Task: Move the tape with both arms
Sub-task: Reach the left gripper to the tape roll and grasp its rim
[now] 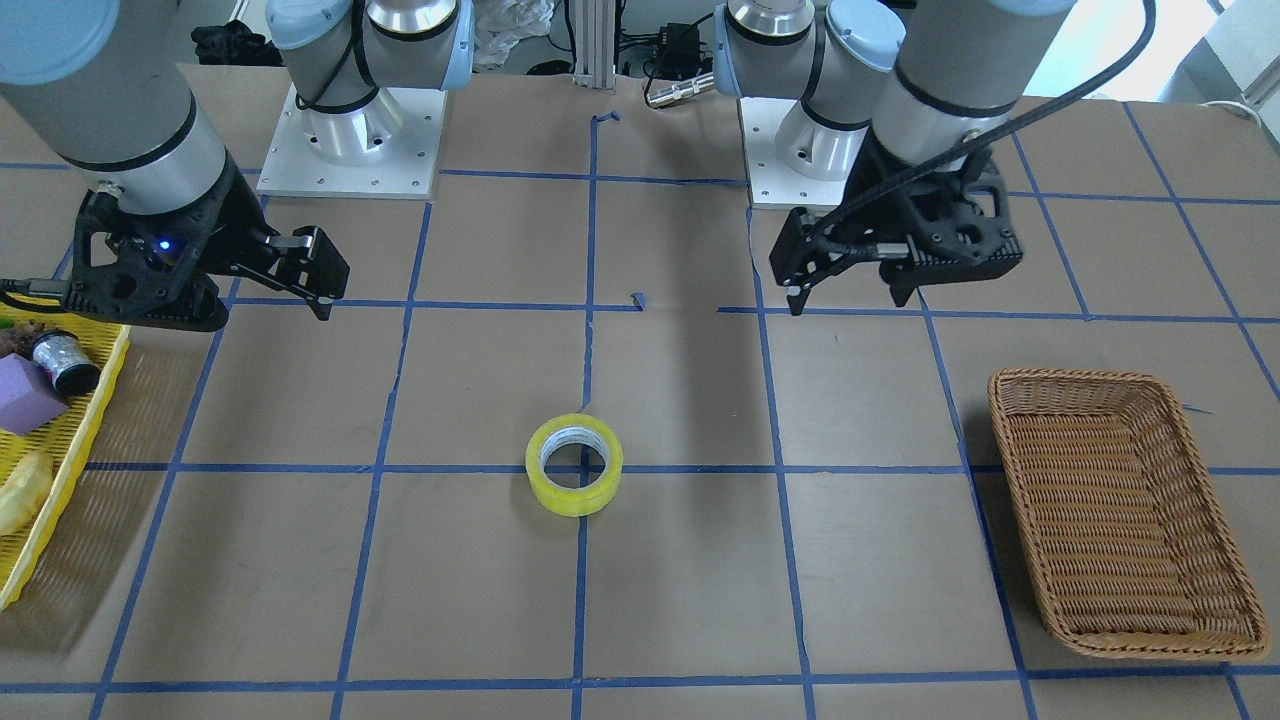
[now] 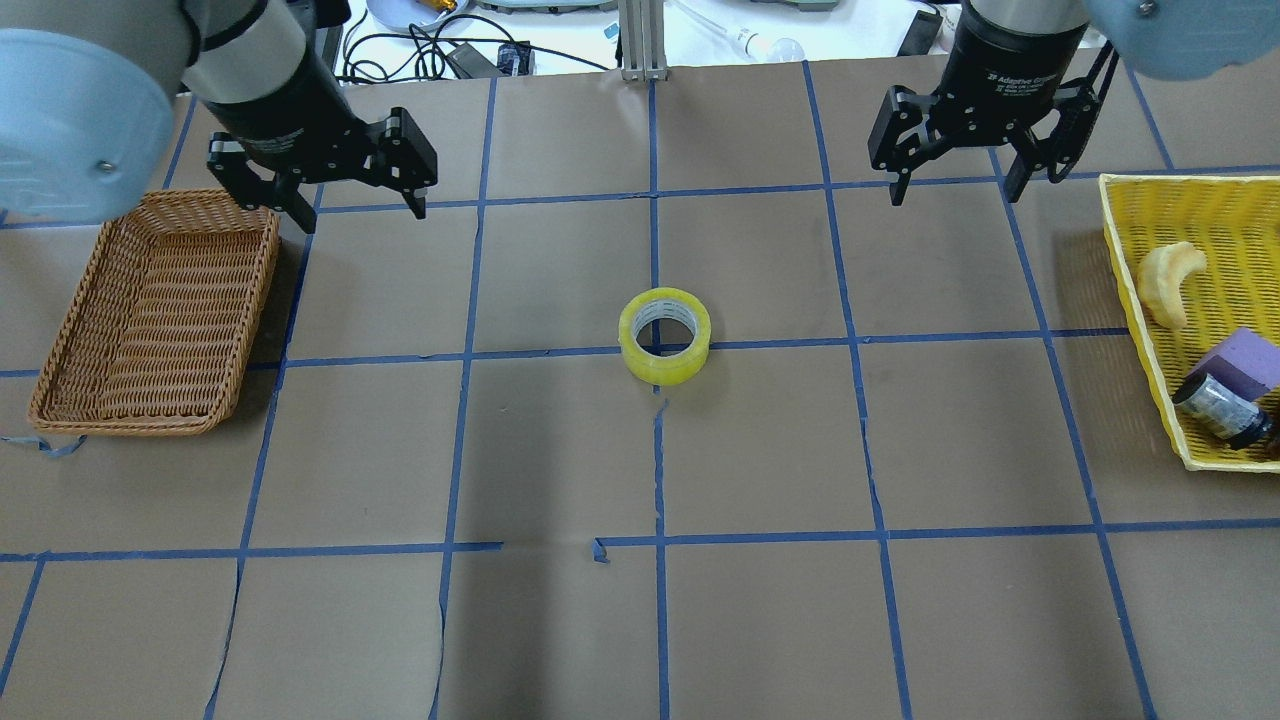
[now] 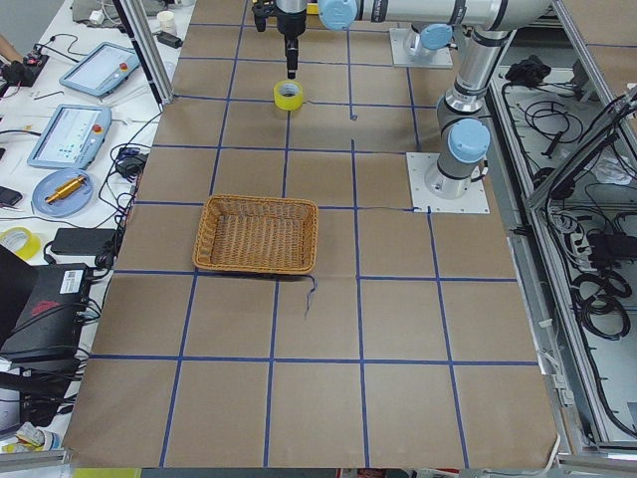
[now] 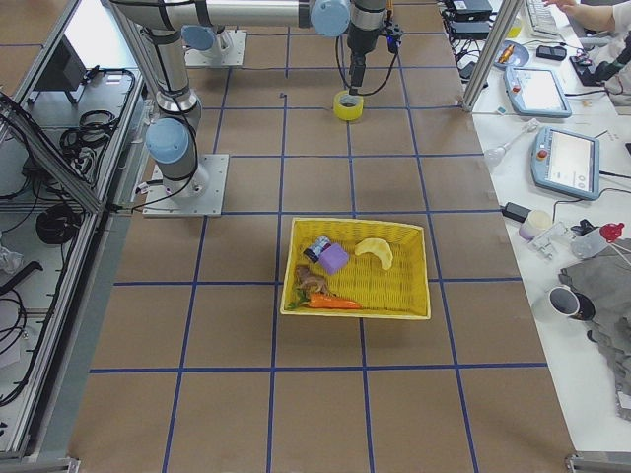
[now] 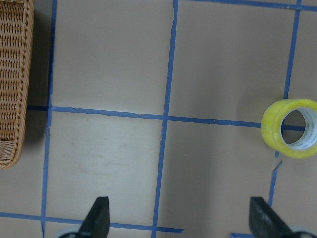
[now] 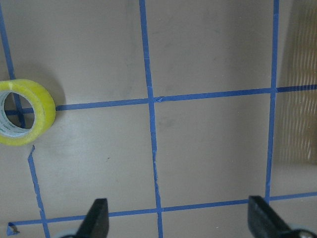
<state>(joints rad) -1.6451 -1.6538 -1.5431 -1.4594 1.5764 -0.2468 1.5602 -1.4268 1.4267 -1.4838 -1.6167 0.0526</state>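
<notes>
The yellow tape roll (image 2: 665, 336) lies flat on the brown table at its middle, on a crossing of blue grid lines; it also shows in the front view (image 1: 574, 465). My left gripper (image 2: 360, 215) hangs open and empty above the table, to the tape's far left, next to the wicker basket. My right gripper (image 2: 955, 197) hangs open and empty to the tape's far right. In the left wrist view the tape (image 5: 291, 128) sits at the right edge, off to the side of the open gripper (image 5: 181, 220). In the right wrist view the tape (image 6: 25, 112) sits at the left edge.
An empty brown wicker basket (image 2: 150, 310) stands at the table's left. A yellow basket (image 2: 1200, 230) at the right holds a purple block (image 2: 1245, 358), a black-and-silver cylinder (image 2: 1222, 408) and a banana-shaped piece (image 2: 1165, 280). Blue tape lines grid the table.
</notes>
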